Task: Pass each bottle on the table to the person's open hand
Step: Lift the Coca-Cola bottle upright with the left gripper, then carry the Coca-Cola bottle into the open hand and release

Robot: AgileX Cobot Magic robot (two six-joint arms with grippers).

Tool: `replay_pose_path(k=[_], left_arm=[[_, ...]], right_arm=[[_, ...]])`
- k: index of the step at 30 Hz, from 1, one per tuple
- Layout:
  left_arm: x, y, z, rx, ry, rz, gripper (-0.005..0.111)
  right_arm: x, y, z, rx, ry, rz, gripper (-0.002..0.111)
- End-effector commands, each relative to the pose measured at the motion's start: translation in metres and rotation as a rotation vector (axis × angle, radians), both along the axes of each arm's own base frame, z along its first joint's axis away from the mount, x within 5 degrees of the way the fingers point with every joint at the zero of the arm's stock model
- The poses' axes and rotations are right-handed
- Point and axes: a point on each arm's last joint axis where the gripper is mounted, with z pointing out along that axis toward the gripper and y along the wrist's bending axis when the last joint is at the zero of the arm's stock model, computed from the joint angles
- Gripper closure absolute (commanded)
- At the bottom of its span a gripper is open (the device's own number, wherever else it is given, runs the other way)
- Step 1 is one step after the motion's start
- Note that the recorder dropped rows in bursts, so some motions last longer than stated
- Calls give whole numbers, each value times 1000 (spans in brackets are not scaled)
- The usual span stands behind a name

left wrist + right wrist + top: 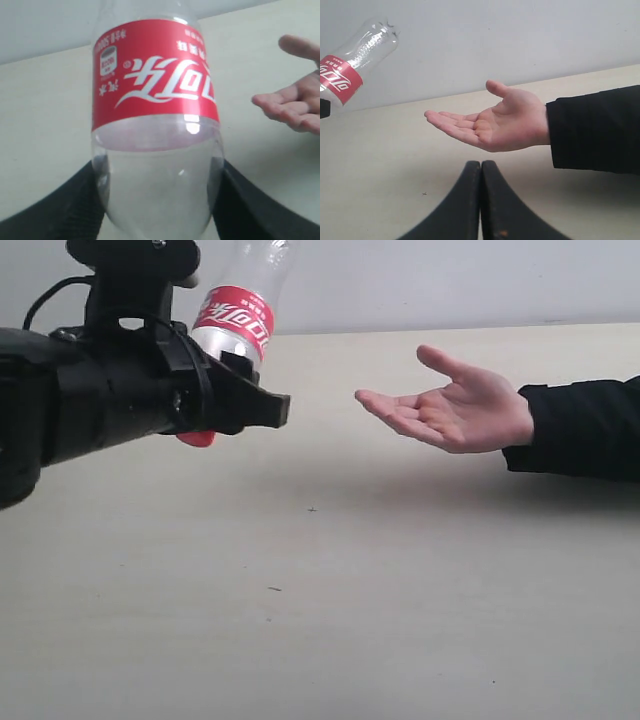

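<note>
My left gripper (243, 392) is shut on a clear bottle (235, 320) with a red label, held above the table (330, 590) at the left. The bottle is upside down and tilted, its red cap (197, 438) showing below the gripper. In the left wrist view the black fingers (75, 205) press both sides of the bottle (155, 90) just past the label. The person's open hand (450, 410) hovers palm up to the right of the bottle, apart from it. My right gripper (481, 164) is shut and empty, well above the table.
The arm in a black sleeve (580, 425) reaches in from the right edge above the table. A pale wall (450, 280) stands behind the table's far edge. A few tiny dark specks (312, 509) mark the tabletop.
</note>
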Motion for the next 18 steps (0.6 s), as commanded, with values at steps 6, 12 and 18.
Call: replay_pose_path(k=[6, 12, 18], left_arm=[[-37, -44, 10, -129, -75, -138, 107], [-41, -52, 9, -220, 18, -196, 107], [-27, -64, 16, -343, 57, 9, 107]], right_arm=[[0, 0, -1, -4, -3, -2, 108], [0, 0, -1, -4, -3, -2, 108], [0, 0, -1, -4, -3, -2, 108]])
